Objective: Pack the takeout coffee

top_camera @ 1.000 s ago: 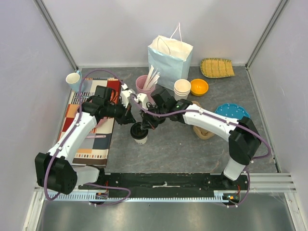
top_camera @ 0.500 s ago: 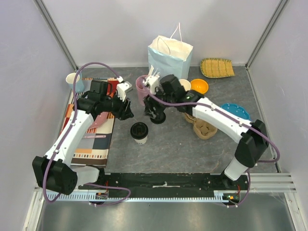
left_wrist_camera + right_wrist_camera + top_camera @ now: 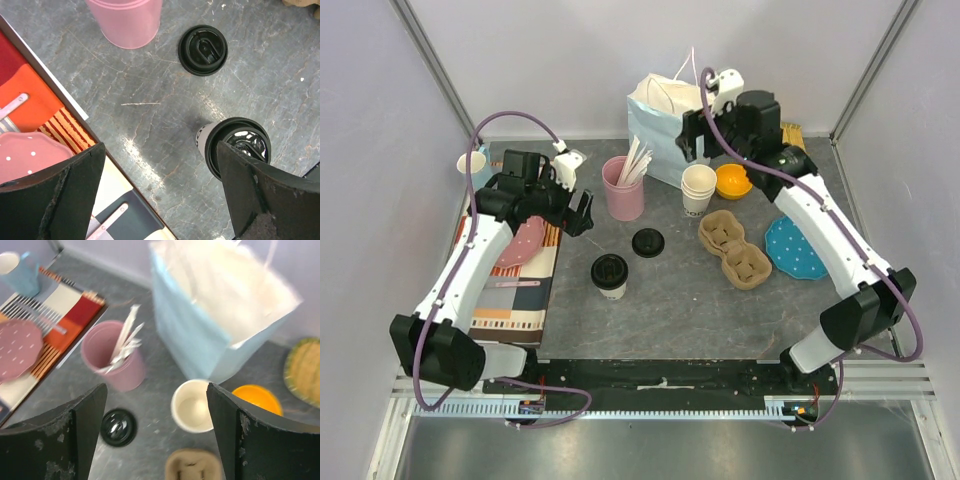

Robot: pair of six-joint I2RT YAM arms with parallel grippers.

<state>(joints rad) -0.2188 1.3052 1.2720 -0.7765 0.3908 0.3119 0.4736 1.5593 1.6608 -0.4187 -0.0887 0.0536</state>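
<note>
Top view: the lidded takeout coffee stands upright, just right of and closer to the bases than the left gripper, the nearer one, its arm stretched forward. The right gripper is raised beside the pale blue paper bag.

Left wrist: jaws wide, empty; the coffee is by the right-hand jaw.

Right wrist: jaws wide, empty; the coffee is out of view.
</note>
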